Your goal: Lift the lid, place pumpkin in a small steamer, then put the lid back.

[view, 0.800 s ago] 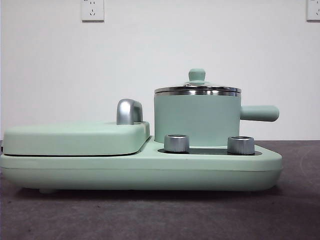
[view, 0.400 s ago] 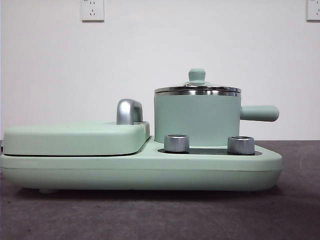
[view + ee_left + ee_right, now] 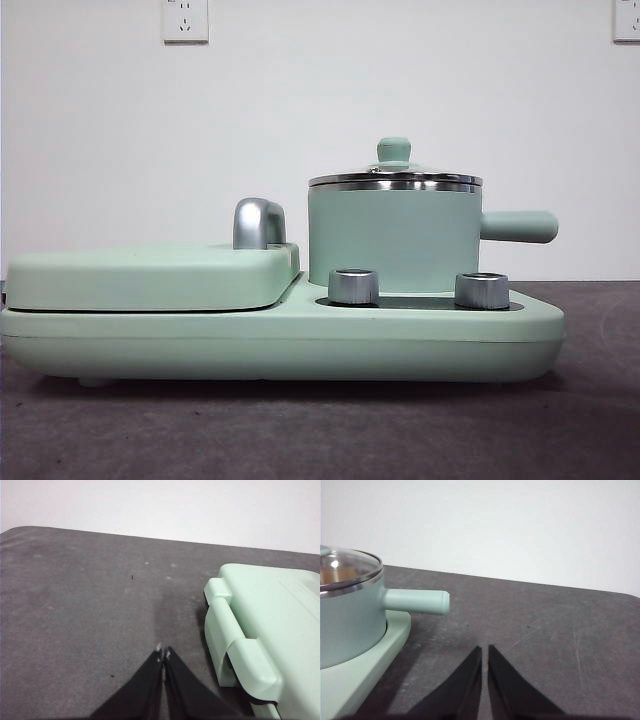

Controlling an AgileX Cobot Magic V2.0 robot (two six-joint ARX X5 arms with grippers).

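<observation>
The round glass lid with its green knob sits on the mint-green steamer pot. The left end effector and the right end effector are both pressed together, low over the grey counter.

Both grippers apparently closed, idle

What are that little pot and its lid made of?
The lid looks like clear glass, see-through with glare, in a shiny steel-looking rim. The small steamer has a smooth matte mint-green coat, perhaps enamel or paint; what lies beneath is unclear.
</observation>
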